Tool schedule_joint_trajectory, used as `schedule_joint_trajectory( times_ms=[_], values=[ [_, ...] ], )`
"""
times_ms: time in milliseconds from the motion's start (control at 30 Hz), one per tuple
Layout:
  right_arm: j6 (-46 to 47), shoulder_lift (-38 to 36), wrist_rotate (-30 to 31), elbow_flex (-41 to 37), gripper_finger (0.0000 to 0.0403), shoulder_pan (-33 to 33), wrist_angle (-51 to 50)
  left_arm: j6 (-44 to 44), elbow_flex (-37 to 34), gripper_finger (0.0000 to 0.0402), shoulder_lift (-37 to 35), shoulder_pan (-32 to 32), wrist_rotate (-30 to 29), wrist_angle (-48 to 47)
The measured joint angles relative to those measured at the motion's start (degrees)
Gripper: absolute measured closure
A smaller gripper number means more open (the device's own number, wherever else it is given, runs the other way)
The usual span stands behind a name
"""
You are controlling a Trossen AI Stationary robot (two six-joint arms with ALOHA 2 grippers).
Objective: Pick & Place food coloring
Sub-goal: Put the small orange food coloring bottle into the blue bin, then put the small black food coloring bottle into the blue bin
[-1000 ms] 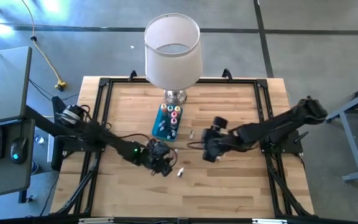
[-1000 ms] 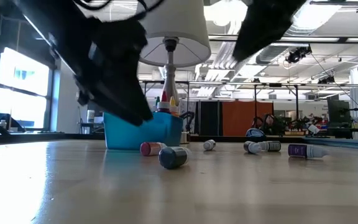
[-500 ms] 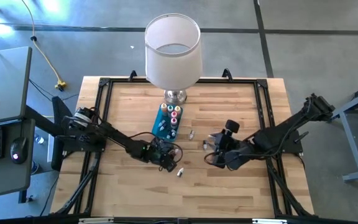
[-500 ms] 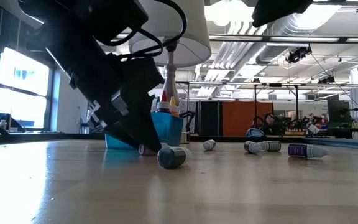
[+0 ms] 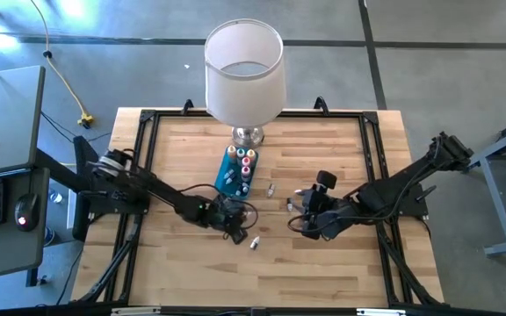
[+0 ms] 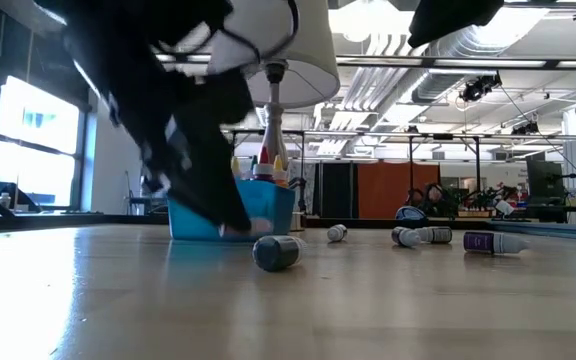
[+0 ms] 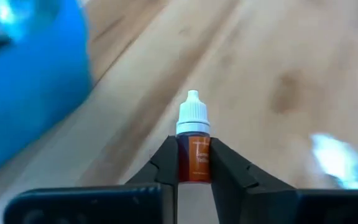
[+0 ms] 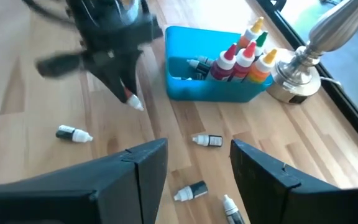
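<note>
Nearest in the left wrist view, the left gripper [image 7: 194, 163] has its jaws closed on an orange food coloring bottle [image 7: 194, 149], pinched across the body with the white cap pointing away, low over the desk [image 5: 323, 272]. The step in hand is, by my reading, carrying it to the blue tray [image 5: 234, 178], which sits just beyond the gripper toward the lamp [image 5: 244, 75]. To do it well the bottle should rise enough to clear the tray's wall and come down in a free gap, since upright bottles [image 8: 244, 53] already crowd one end (a tilted entry could knock them). A loose vial [image 5: 255, 243] lies just beside the left gripper, and others [image 8: 207, 141] lie scattered between the arms. The right gripper [image 8: 194, 158], jaws partly open and holding nothing, hovers over these, near enough that the left arm's path should keep tight to its own side. The desk edges are well apart from all this.
</note>
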Motion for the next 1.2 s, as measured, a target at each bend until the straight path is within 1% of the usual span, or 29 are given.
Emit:
schedule_joint_trajectory(
  times_ms=[67,133,200,333,367,400,467,567,667,800,900,1000,1100,1200],
  values=[
    [0.0,0.0,-0.54,0.0,0.0234,0.0,0.02,1.51,0.0,0.0357,-3.35,-0.1,0.32,-1.08],
    [0.0,0.0,-0.79,0.0,0.0234,0.0,0.02,3.24,0.0,0.0354,-7.54,-0.09,-0.62,-4.06],
    [0.0,0.0,-0.81,0.0,0.0234,0.0,0.02,5.11,0.04,0.0347,-11.77,-0.03,-4.29,-7.6],
    [-0.02,0.0,-0.81,0.0,0.0234,-0.02,0.04,7.0,0.08,0.0341,-20.44,0.44,-15.28,-18.34],
    [-0.02,0.0,-0.75,0.0,0.0234,-0.02,0.04,7.0,0.11,0.0341,-22.17,1.06,-16.87,-21.36],
    [-0.01,0.0,-0.64,0.0,0.0234,-0.02,0.13,7.03,0.1,0.034,-23.55,1.94,-17.12,-24.23],
    [-0.01,0.0,-0.53,0.0,0.0234,-0.02,0.67,8.01,0.09,0.034,-25.21,4.48,-15.46,-28.36],
    [-0.02,0.0,-0.87,0.0,0.0234,-0.03,2.7,11.9,0.03,0.0337,-25.39,8.69,-10.94,-31.33],
    [-0.12,0.0,-0.97,0.0,0.0234,-0.03,5.55,16.99,0.07,0.0321,-23.27,13.03,-7.42,-28.73],
    [-3.99,0.02,-1.22,0.0,0.0234,-0.02,8.0,22.55,0.13,0.0289,-19.54,17.93,-3.37,-24.29],
    [-6.57,0.02,-2.86,0.0,0.0234,-0.04,9.36,25.29,0.07,0.0269,-17.54,20.47,0.03,-24.3],
    [-9.1,0.09,-3.54,0.0,0.0234,-0.04,12.53,27.6,0.0,0.0258,-16.69,22.23,-0.01,-25.11],
    [-12.78,0.09,-4.03,0.0,0.0234,-0.05,16.76,28.0,0.43,0.0255,-17.18,23.02,-0.34,-24.94],
    [-18.0,0.09,-1.79,0.0,0.0234,-0.37,20.69,28.63,2.66,0.0255,-19.15,22.76,-0.38,-28.26]
  ],
)
